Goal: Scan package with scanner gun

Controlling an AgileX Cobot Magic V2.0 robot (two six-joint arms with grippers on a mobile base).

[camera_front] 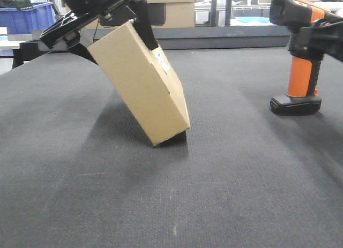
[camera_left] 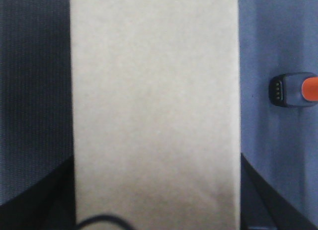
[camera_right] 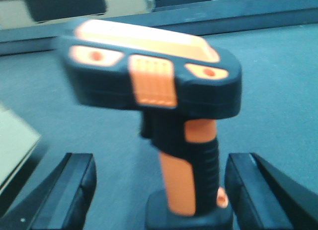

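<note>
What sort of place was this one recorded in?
Probably a warehouse or packing workspace: a wide dark mat-covered table, a blue plastic crate behind on the left, and a stacked cardboard carton at the back.

The scanner gun (camera_right: 164, 115) stands upright between the right gripper's (camera_right: 159, 190) spread fingers (camera_right: 74, 185), untouched; a cardboard corner (camera_right: 15, 140) shows left.

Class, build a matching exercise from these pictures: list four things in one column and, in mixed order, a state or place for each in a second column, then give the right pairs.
Things:
1. package
2. scanner gun
3. left gripper
4. blue crate

States:
A. standing upright on its black foot
B. far back, beyond the mat
C. tilted, one bottom edge on the mat
D. clamped on the brown box

Pairs: 1-C, 2-A, 3-D, 4-B
</note>
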